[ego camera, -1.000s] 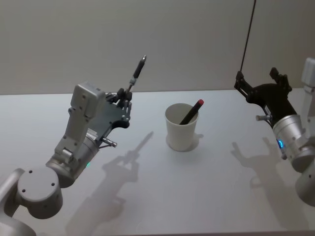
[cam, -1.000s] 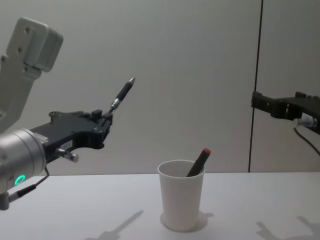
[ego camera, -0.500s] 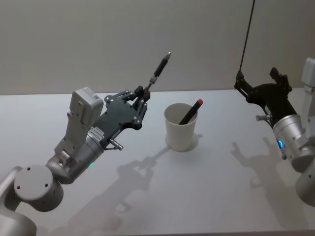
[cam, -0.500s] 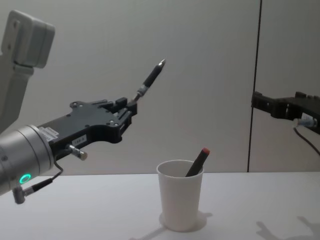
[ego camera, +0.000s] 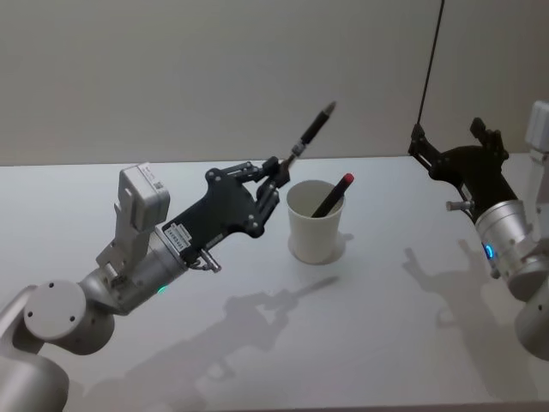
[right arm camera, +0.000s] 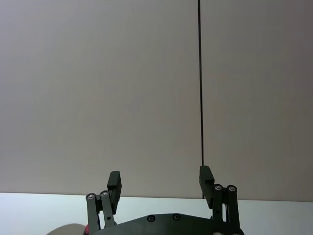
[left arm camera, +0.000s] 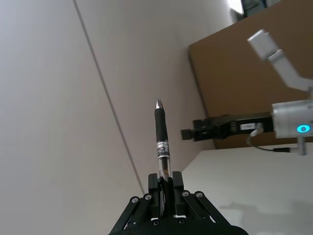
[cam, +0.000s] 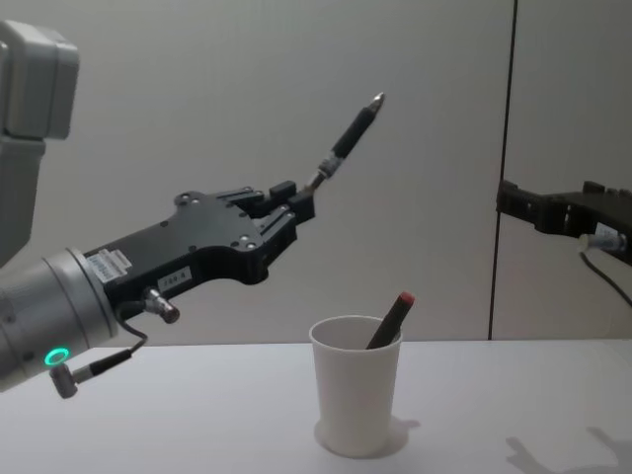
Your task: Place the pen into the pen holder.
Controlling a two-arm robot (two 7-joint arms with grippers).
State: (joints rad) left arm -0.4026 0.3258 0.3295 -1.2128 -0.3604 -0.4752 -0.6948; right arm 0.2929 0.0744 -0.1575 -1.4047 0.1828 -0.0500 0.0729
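Paper is what the pen holder is made of: a plain white cup with a rolled rim, narrower at the bottom, standing upright on the smooth white bench. A dark pen with a red end leans inside it and pokes over the rim. The left hand, flat and black, is up in the air just left of the cup. It is clenched on the bottom end of a thin black pen, which slants up with its shiny pointed tip higher than the rim. The right hand is held up well apart, fingers spread wide, released.
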